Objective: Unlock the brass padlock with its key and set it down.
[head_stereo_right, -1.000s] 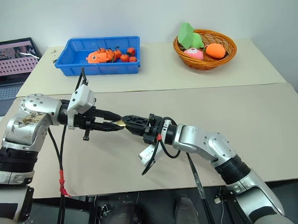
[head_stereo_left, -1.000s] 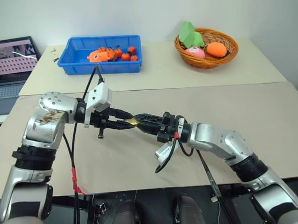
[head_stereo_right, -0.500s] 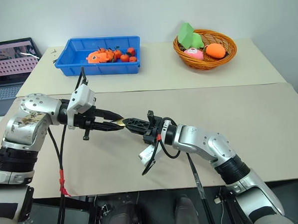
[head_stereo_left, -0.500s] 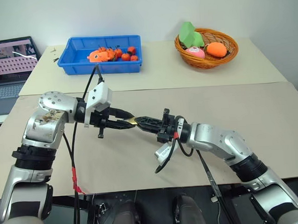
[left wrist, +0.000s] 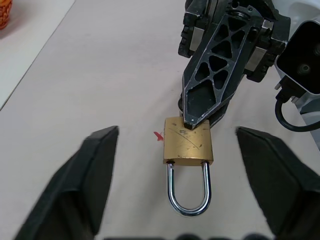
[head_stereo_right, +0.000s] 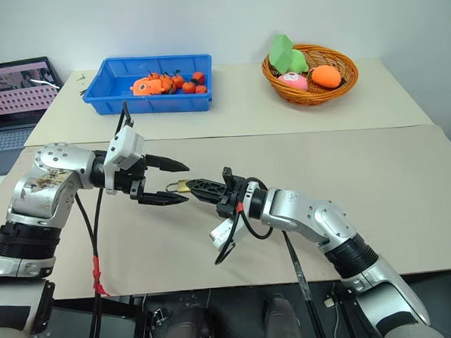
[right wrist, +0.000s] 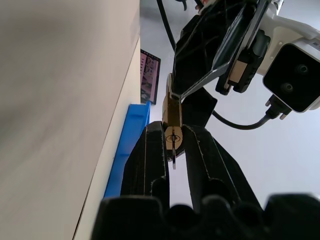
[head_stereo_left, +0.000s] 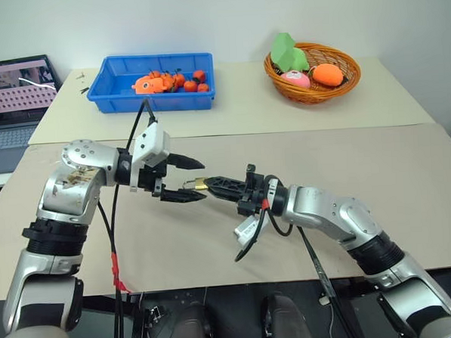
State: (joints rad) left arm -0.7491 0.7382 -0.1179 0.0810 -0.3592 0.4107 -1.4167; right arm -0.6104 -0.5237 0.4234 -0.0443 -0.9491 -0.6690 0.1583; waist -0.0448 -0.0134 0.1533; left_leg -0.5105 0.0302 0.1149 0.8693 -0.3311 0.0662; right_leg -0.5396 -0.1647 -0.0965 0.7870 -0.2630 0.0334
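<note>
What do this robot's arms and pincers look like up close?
Both arms are rounded silver shells with black ribbed joints. The left arm's shell looks scuffed; a black cable with red tape hangs beside it. Each pincer has two pointed black fingers; the right pincer has lattice-cut fingers. The left pincer carries a white camera block.

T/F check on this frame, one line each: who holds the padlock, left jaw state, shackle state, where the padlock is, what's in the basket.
1. The right gripper pinches the brass padlock. True.
2. The left gripper is clamped on the padlock. False: its fingers stand wide open on either side of it.
3. The shackle has both legs in the body. True.
4. The padlock lies on the table. False: it is held above it.
5. The wicker basket holds the key. False: it holds soft toys.
</note>
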